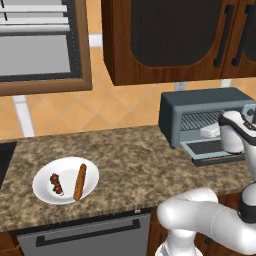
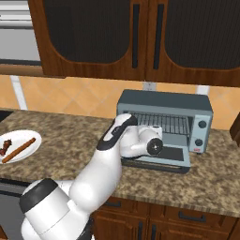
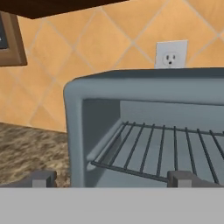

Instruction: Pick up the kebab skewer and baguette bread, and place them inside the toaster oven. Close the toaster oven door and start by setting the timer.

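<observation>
Resting on a white plate (image 1: pixel 47 194) far to the left of the toaster oven (image 1: pixel 200 107) in the left base view, the kebab skewer (image 1: pixel 56 183) and the baguette bread (image 1: pixel 80 182) lie side by side, skewer on the left. The plate sits on the speckled surface (image 1: pixel 130 160). The oven stands open, its door (image 1: pixel 210 149) dropped flat in front, and the arm partly covers its right half.

From the right base view, the oven shows its wire rack (image 2: pixel 164 123) and two knobs (image 2: pixel 201 133) on its right panel. The hand (image 2: pixel 151 130) sits just before the oven mouth, above the lowered door. The plate lies far left of the oven.

Through the hand view, the fingertips (image 3: pixel 43 179) stand wide apart with nothing between them, facing the oven's bare rack. A wall outlet (image 3: pixel 170 55) shows above the oven.
</observation>
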